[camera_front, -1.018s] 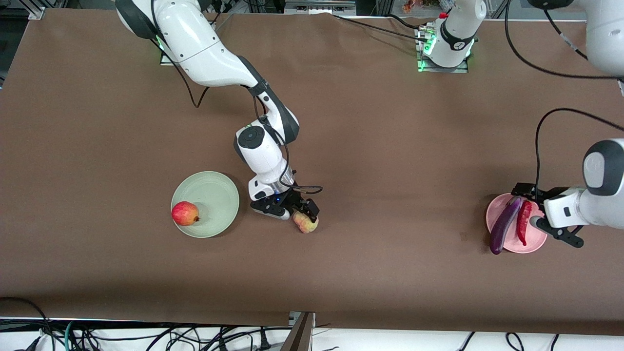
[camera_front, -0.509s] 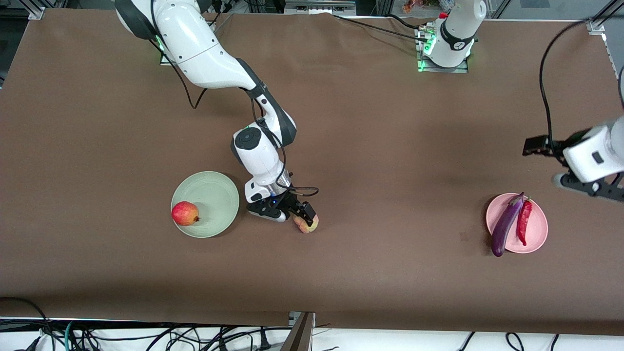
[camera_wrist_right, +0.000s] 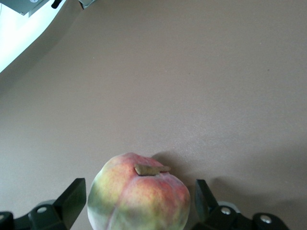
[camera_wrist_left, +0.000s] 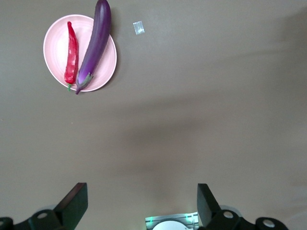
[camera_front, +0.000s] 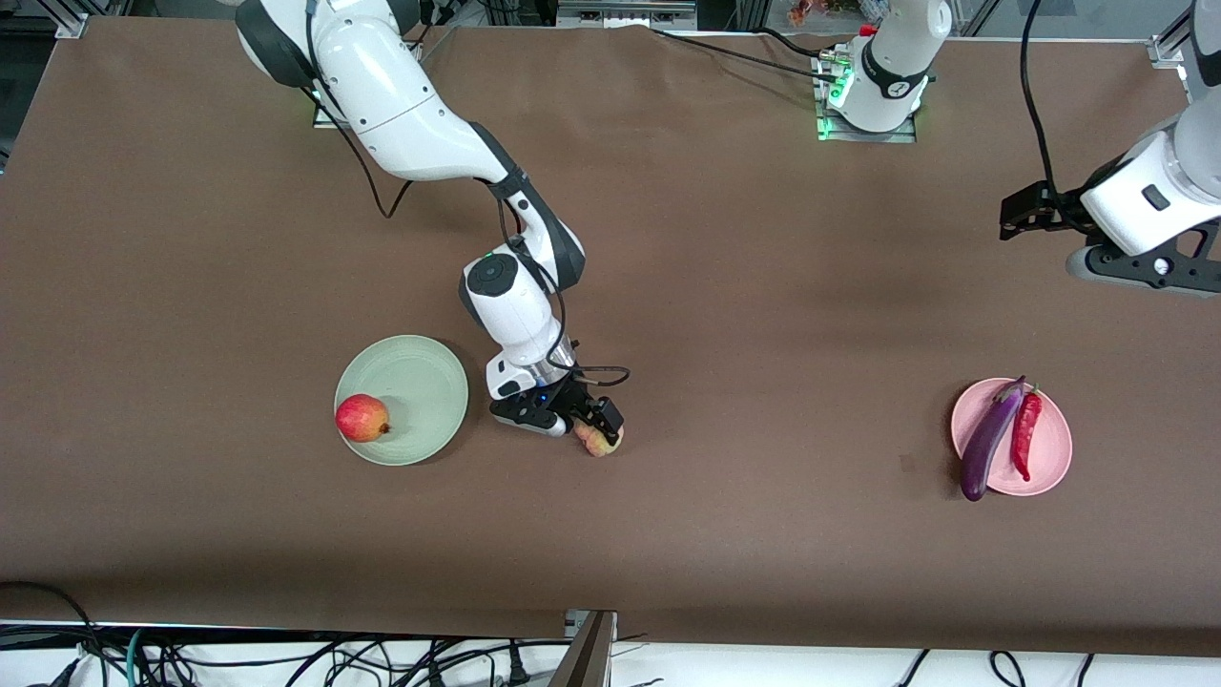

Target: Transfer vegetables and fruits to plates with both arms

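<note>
The pale yellow-pink peach (camera_front: 601, 442) lies on the brown table beside the pale green plate (camera_front: 420, 372), toward the left arm's end of it. My right gripper (camera_front: 585, 426) is down around the peach, open, a finger on each side with small gaps; the right wrist view shows the peach (camera_wrist_right: 139, 199) between the fingers (camera_wrist_right: 74, 191). The red pomegranate (camera_front: 362, 418) sits on the green plate's rim. The purple eggplant (camera_front: 987, 441) and red chili (camera_front: 1026, 437) lie on the pink plate (camera_front: 1054, 448). My left gripper (camera_front: 1159, 272) is open and empty, high over the table; its wrist view shows the pink plate (camera_wrist_left: 53, 43).
A small pale scrap (camera_front: 907, 463) lies on the table beside the pink plate, also seen in the left wrist view (camera_wrist_left: 138, 28). The left arm's base (camera_front: 873, 86) stands at the table's edge. Cables hang along the edge nearest the front camera.
My left gripper has left the pink plate and risen up and away toward the left arm's base. My right gripper has stayed down around the peach, shifting only slightly.
</note>
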